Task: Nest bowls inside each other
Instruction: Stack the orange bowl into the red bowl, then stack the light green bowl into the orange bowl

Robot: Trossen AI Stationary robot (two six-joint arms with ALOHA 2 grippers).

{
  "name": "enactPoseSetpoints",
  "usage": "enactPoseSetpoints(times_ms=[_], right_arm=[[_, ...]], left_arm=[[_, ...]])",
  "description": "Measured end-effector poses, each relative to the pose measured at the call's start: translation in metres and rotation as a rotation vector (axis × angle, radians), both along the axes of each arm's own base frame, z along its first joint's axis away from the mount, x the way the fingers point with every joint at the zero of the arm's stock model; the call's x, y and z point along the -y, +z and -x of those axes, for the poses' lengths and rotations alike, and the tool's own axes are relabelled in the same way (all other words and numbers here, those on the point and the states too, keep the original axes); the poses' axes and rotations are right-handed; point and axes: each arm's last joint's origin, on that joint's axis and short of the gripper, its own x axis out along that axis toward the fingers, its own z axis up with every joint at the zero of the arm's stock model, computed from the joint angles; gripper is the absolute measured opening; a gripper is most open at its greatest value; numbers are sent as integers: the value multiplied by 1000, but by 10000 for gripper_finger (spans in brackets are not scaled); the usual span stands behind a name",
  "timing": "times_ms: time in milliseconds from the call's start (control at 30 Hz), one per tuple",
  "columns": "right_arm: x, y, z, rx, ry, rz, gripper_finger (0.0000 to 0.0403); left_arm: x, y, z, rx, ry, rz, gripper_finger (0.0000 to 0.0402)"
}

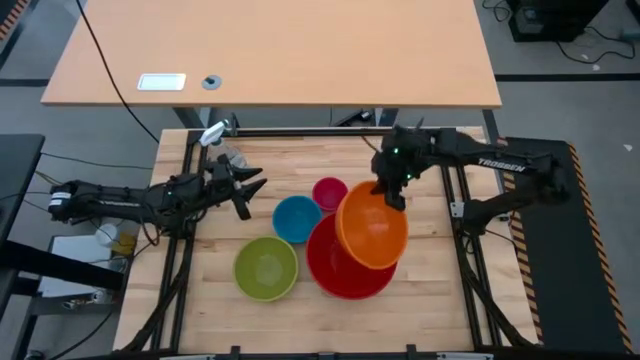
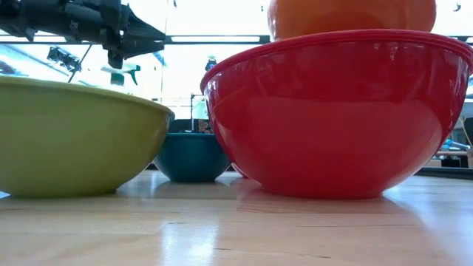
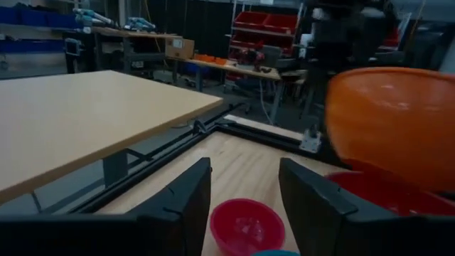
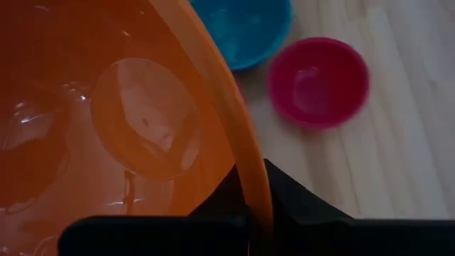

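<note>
1. The right claw [image 1: 390, 192] is clamped on the rim of the orange bowl [image 1: 372, 231]; the right wrist view shows a finger on each side of the rim [image 4: 250, 190].
2. That bowl is tilted and held over the red bowl [image 1: 345, 262], covering part of it from above. In the low view its underside [image 2: 351, 16] shows just above the red rim [image 2: 340, 41]; whether the two touch I cannot tell.
3. The red bowl stands on the wooden surface [image 1: 420, 310], toward its right front.
4. The green bowl [image 1: 266, 268] stands left of the red one, apart from it.
5. The blue bowl [image 1: 297, 219] sits behind those two, and the pink bowl [image 1: 329, 193] just beyond it, near the orange rim.
6. The left claw [image 1: 247, 192] hangs above the surface to the left of the blue bowl, its fingers [image 3: 186, 206] parted with nothing between them.
7. A spray bottle [image 1: 216, 135] stands at the back left corner.
</note>
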Motion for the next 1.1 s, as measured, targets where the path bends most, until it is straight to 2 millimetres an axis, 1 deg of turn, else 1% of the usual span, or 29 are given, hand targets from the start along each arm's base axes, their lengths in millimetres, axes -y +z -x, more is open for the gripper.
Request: enactPoseSetpoints(times_ms=[133, 233, 367, 500, 633, 833, 967, 1100], right_arm=[[-21, -4, -9, -32, 12, 24, 26], [-34, -10, -15, -68, 21, 34, 26], [-44, -23, -26, -126, 11, 42, 31], [-46, -42, -40, -199, 9, 42, 48], [-46, -64, -54, -279, 11, 41, 71], [-45, -89, -66, -373, 17, 34, 111], [-46, -96, -70, -395, 20, 22, 137], [-46, -95, -69, -402, 22, 18, 163]], left_arm=[[0, 6, -12, -26, -32, -2, 194], [2, 5, -22, -70, -88, 3, 213], [3, 4, -32, -98, -102, 17, 234], [3, 0, -38, -116, -103, 40, 240], [4, 0, -39, -107, -106, 59, 240], [6, 0, -39, -108, -116, 60, 240], [6, -2, -39, -129, -118, 52, 240], [7, -3, -39, -143, -126, 45, 240]])
